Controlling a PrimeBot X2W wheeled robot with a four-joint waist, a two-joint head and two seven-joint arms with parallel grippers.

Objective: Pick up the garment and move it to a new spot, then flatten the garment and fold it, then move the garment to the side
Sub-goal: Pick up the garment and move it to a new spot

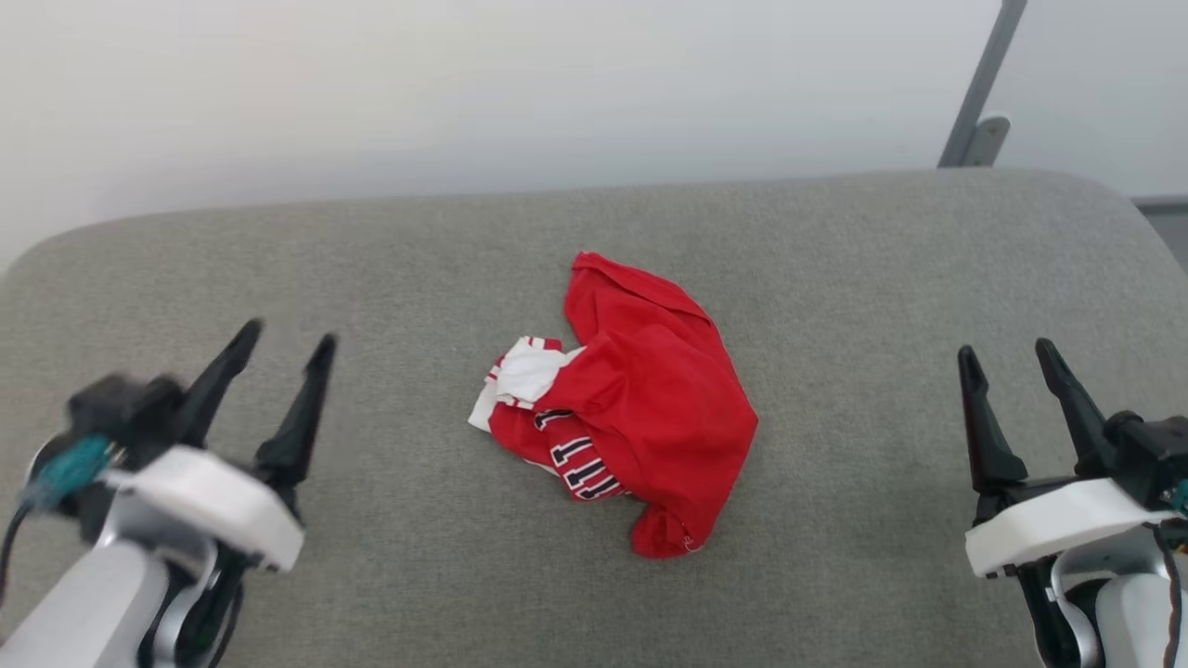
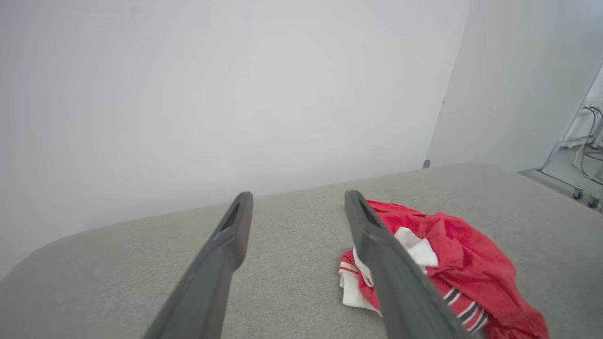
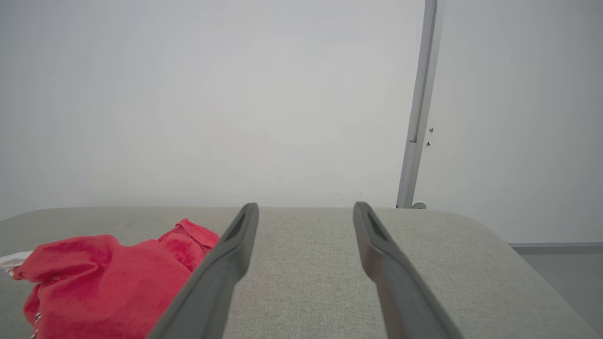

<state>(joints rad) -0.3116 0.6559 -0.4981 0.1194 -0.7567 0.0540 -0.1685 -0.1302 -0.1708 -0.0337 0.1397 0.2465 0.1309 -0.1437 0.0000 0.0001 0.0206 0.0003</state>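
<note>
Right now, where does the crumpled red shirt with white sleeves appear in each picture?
Head view: crumpled red jersey shirt, centre.
Left wrist view: shirt, lower right.
Right wrist view: shirt, lower left.
Shared landmark: the grey fabric surface under it.

- Bright, even, diffuse light throughout; the pale wall (image 2: 188,94) looks washed out and featureless;
- A faint, soft shadow rims the garment (image 1: 650,399) on the grey surface (image 1: 882,278);
- In the head view the left gripper (image 1: 290,332) is smeared by blur; the right gripper (image 1: 1005,347) is crisp;
- The wrist views bow the surface's far edge; the fingers (image 3: 400,292) go soft near the lens.
</note>
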